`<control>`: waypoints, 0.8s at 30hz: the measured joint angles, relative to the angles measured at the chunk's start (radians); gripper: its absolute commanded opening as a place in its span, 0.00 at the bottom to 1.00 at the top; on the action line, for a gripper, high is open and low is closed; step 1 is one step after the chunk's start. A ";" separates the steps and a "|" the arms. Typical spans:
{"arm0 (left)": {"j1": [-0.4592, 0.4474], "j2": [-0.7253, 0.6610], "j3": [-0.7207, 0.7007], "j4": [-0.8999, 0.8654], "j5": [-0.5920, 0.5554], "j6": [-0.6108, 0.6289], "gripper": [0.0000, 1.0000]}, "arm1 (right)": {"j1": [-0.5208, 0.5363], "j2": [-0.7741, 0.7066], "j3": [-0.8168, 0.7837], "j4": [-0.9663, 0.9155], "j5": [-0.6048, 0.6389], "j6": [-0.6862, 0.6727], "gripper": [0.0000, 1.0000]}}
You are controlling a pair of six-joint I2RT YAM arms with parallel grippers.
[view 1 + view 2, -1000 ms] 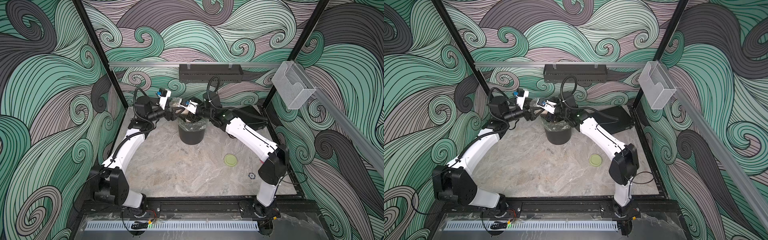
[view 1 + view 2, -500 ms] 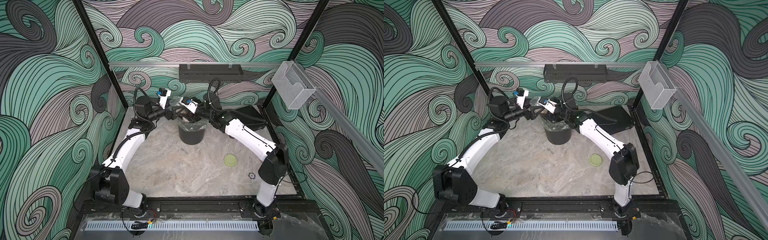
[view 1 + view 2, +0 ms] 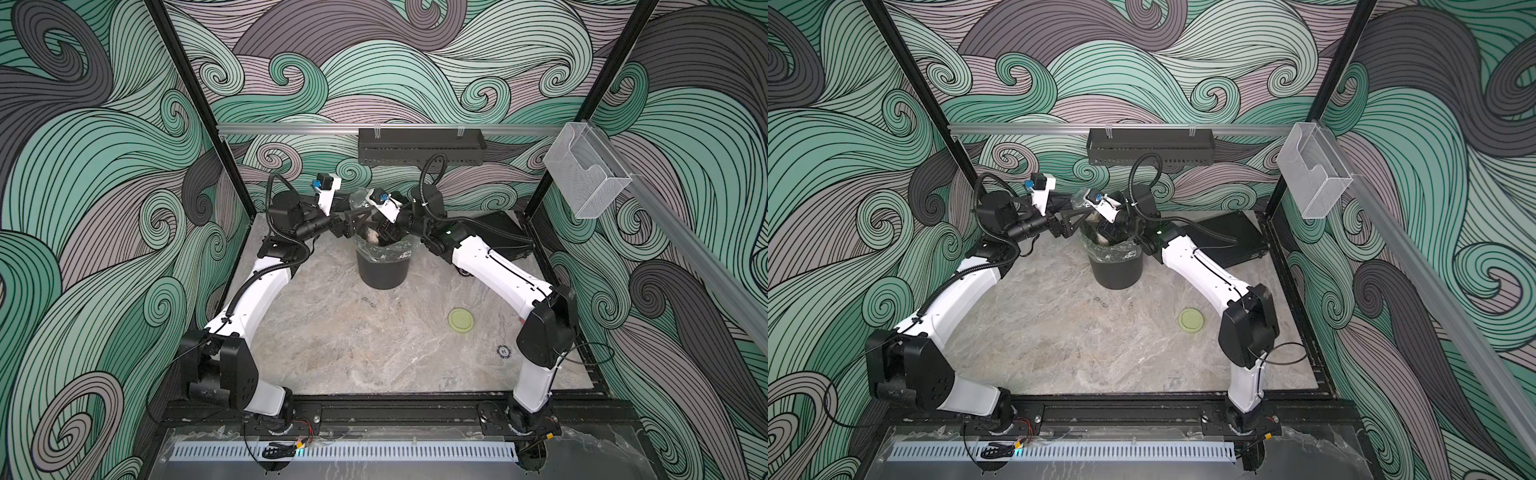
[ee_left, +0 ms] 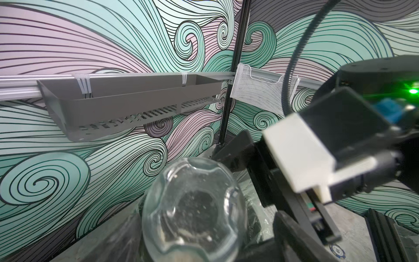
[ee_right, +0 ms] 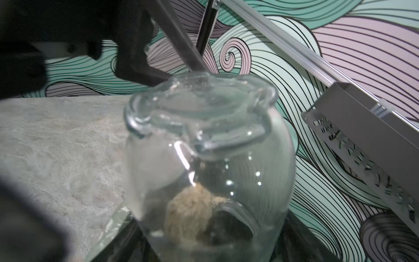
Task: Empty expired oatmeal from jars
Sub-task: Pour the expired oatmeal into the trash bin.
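The bin [image 3: 381,266] stands on the table [image 3: 332,353], in the middle near the back wall. The jar [image 3: 358,198] hangs upside down over the bin. A lump of oatmeal [image 5: 188,215] sits at its mouth. The left arm [image 3: 257,299] and the right arm [image 3: 494,266] meet at the jar. The lid [image 3: 461,320] lies on the table, in front of the bin and to its right, well apart. A small disc [image 3: 503,351] lies right of the lid, nearer the front. A shelf [image 3: 419,146] hangs on the back wall above the bin. A box [image 3: 586,178] hangs on the right wall.
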 measured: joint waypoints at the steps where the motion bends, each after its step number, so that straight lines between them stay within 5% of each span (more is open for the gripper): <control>1: -0.003 0.000 0.000 0.001 0.002 0.000 0.97 | -0.006 0.000 0.000 -0.005 0.010 0.000 0.23; 12: -0.011 -0.035 0.000 0.008 -0.072 0.000 0.98 | -0.018 0.006 0.000 -0.006 0.032 0.075 0.23; 24: -0.004 -0.132 -0.007 0.014 -0.200 0.001 0.99 | -0.074 0.005 -0.125 0.272 -0.008 0.496 0.23</control>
